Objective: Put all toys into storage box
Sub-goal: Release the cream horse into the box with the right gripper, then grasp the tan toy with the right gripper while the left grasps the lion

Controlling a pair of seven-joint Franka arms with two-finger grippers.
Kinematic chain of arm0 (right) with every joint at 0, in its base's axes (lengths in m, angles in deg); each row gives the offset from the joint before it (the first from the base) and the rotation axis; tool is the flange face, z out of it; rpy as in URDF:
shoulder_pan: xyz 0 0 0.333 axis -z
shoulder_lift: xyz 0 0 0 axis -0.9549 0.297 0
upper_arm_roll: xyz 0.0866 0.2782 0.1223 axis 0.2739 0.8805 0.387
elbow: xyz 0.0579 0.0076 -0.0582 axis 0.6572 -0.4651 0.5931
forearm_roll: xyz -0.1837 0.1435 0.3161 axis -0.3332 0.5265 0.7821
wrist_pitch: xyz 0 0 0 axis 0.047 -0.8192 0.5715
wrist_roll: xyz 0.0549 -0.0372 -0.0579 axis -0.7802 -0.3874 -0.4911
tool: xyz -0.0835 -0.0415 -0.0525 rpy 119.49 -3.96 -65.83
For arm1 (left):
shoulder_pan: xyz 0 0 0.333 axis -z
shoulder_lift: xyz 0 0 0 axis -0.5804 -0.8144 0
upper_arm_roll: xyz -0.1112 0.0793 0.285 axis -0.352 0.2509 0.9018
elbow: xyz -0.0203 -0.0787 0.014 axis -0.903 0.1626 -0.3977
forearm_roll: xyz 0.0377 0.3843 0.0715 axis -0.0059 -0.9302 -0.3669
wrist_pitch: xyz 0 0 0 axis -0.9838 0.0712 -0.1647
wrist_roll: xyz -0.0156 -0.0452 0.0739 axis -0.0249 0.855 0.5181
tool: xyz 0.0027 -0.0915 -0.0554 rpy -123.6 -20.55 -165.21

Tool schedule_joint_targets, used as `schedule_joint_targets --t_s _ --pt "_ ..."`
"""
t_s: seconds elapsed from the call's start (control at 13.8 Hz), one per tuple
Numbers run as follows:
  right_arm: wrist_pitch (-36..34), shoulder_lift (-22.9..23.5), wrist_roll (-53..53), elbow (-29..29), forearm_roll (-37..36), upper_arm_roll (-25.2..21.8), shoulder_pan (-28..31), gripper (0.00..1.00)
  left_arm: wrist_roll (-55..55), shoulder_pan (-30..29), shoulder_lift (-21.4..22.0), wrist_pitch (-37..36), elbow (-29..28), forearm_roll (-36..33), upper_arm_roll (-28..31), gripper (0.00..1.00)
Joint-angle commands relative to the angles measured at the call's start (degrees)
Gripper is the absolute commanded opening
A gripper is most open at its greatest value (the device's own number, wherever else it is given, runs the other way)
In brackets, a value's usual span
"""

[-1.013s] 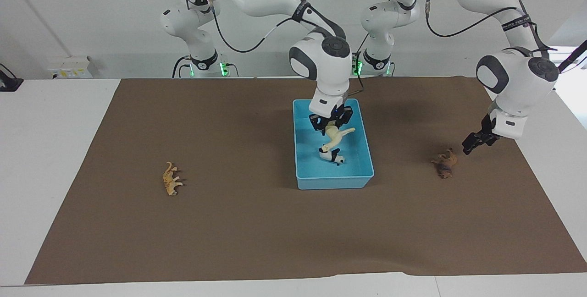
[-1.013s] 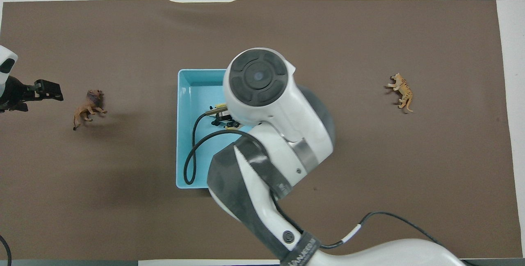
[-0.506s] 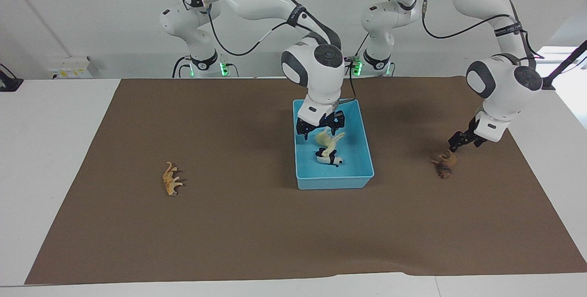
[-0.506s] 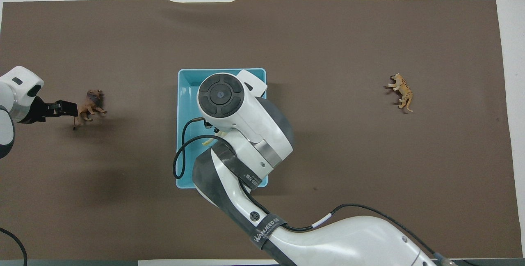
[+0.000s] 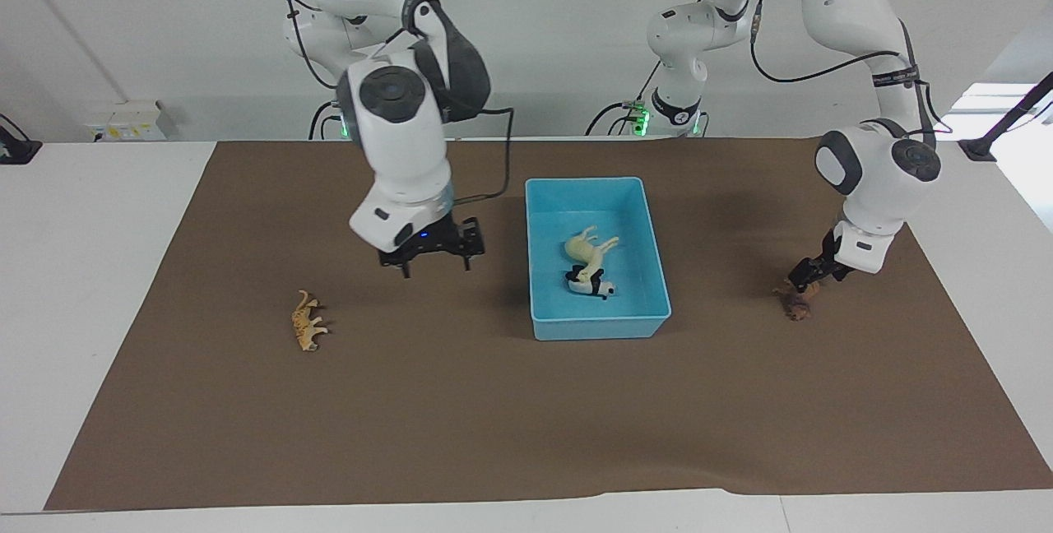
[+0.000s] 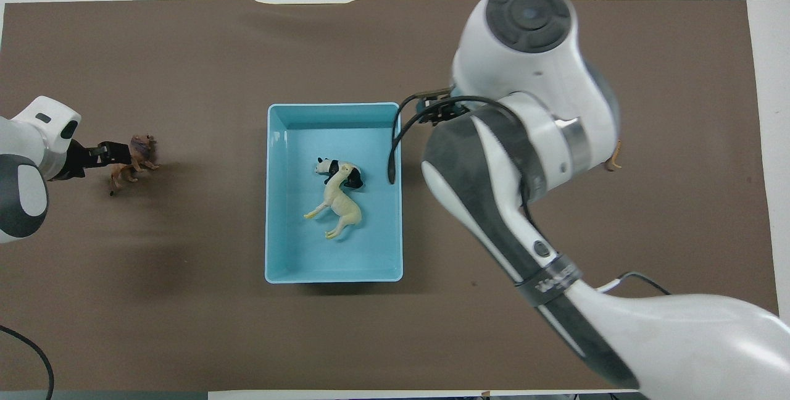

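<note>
The right gripper, fingers spread and empty, hangs over the brown mat, between the light blue rectangular plastic storage box and the tan spotted big-cat figurine lying toward the right arm's end. Inside the box, the cream-white plastic horse lies on its side, touching the black-and-white panda figurine. The left gripper is low at the dark brown lion figurine, its fingers open about the lion's back; whether they touch cannot be told.

No lettering here can be read for certain.
</note>
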Motion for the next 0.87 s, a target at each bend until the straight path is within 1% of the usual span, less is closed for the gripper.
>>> schedule_joint_targets --t_s 0.0,0.22,0.29,0.43,0.51,0.58,0.72,0.8 --pt "4.6 -3.9 -9.8 -10.5 -2.2 0.8 5.1 1.0 0.4 -0.1 -0.3 1.2 0.1 -0.9 0.6 1.0" --pt "18.6 -8.4 -23.0 -25.0 -2.8 0.8 12.1 1.0 -1.0 0.0 -0.5 3.1 -0.2 -0.9 0.6 1.0" --pt "22.8 -9.5 -26.1 -28.9 -2.8 0.8 13.5 1.0 -1.1 0.0 -0.5 3.1 -0.6 -0.9 0.5 1.0" --pt "32.8 -10.3 -30.5 -34.8 -2.8 0.8 15.4 1.0 -2.1 -0.1 -0.4 2.3 -1.2 -0.9 0.5 1.0" --pt "35.7 -10.3 -30.6 -36.5 -2.8 0.8 16.2 1.0 -2.2 0.2 -0.4 2.2 -1.2 -0.9 0.5 1.0" --pt "36.2 -10.2 -30.1 -36.8 -2.8 0.8 16.8 1.0 -2.4 0.0 -0.2 2.2 -1.9 -0.9 0.5 1.0" --pt "38.9 -8.2 -29.7 -37.0 -2.7 0.8 18.2 1.0 -3.8 0.2 0.2 2.3 -3.2 -0.9 0.5 1.0" --pt "41.1 -7.4 -30.3 -38.1 -2.7 0.8 18.3 1.0 -3.8 0.6 0.2 2.4 -3.6 -0.9 0.5 1.0"
